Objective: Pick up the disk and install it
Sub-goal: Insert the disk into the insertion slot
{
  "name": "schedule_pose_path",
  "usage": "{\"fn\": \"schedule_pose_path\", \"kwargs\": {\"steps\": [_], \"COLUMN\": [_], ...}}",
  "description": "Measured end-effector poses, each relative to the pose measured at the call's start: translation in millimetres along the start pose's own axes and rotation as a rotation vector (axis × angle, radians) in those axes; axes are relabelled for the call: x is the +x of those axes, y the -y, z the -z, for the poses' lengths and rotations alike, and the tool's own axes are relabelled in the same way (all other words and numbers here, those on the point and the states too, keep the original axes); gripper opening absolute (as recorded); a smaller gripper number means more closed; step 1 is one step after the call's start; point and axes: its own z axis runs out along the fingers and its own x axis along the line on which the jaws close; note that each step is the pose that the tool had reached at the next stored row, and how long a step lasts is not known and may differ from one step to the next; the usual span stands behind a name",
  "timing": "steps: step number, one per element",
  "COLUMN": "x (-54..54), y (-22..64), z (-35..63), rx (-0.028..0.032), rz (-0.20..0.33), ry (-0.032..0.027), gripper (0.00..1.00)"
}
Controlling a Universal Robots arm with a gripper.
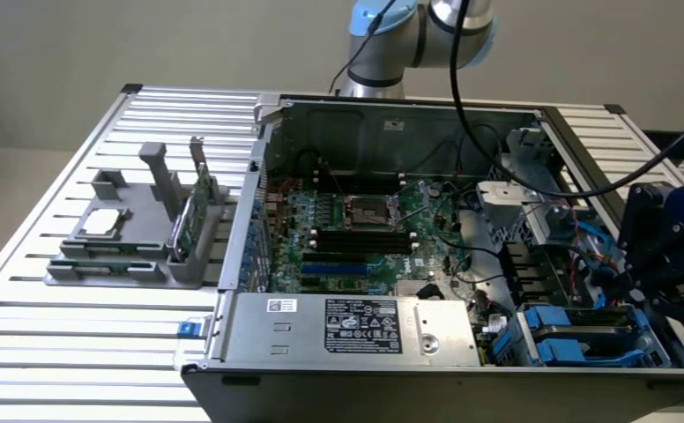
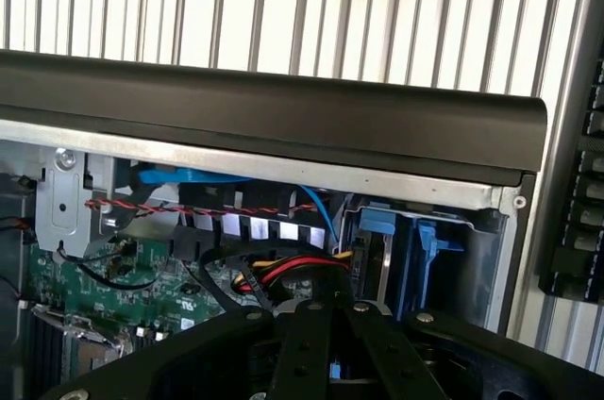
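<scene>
**One disk in its holder, gripper shut and empty at the far end of the case**

The gripper (image 1: 657,264) hangs over the corner of the open computer case (image 1: 377,115) at the exterior view's right. Its fingers are pressed together with nothing between them. Seen from the wrist, it looks down on the blue drive bay (image 2: 415,249) and a bundle of red, yellow and black wires (image 2: 283,273).

The disk (image 1: 181,231) appears to stand on edge in the grey holder (image 1: 107,264) on the slatted surface (image 1: 71,352), well apart from the gripper, at the exterior view's left. I judge the pick-up not yet made.

To do it well, the fingers must part before reaching the disk and should take it by its flat faces, lifting straight up so that it clears the slot without snagging the green card (image 1: 207,189) just beside it.

The holder also carries a small square silver chip (image 1: 103,222) lying flat. The case holds the board (image 1: 354,220), the boxed power unit (image 1: 354,326) and the blue-railed bay (image 1: 577,339), which looks free to receive the disk.
</scene>
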Motion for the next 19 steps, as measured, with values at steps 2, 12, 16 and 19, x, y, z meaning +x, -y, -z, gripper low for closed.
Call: {"fn": "schedule_pose_path", "kwargs": {"steps": [2, 12, 16, 19], "x": [-2.1, -3.1, -0.5, 1.0], "y": [0.2, 2.9, 7.1, 11.2], "z": [0.4, 16.7, 27.9, 33.3], "rx": [0.0, 0.0011, 0.001, -0.0004], "rz": [0.0, -0.005, -0.006, -0.007], "ry": [-0.0017, -0.0164, -0.0234, -0.0395], "gripper": [0.11, 0.11, 0.11, 0.11]}}
